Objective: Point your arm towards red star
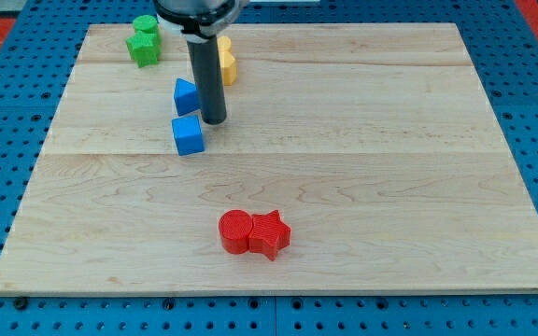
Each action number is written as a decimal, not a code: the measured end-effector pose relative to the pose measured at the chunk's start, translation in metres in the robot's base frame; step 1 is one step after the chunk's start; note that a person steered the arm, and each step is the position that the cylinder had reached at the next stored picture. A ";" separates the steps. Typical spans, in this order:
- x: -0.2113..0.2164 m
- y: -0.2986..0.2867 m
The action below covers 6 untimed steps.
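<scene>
The red star (270, 234) lies low on the wooden board (390, 168), a little left of the view's middle, touching a red round block (235, 231) on its left. My tip (214, 119) is well above it in the view, just right of a blue cube (188, 134) and a blue triangular block (186, 95). The rod runs up from the tip to the view's top edge.
A yellow block (226, 60) sits behind the rod near the view's top, partly hidden. Two green blocks (144, 40) stand at the board's top left. Blue pegboard surrounds the board.
</scene>
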<state>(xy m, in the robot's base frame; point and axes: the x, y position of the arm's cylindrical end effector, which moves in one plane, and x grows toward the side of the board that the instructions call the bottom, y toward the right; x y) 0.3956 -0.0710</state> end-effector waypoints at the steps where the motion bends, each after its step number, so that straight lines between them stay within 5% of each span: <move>1: 0.032 -0.017; 2: 0.036 -0.030; 4: 0.049 0.114; 5: 0.140 0.157; 6: 0.209 0.097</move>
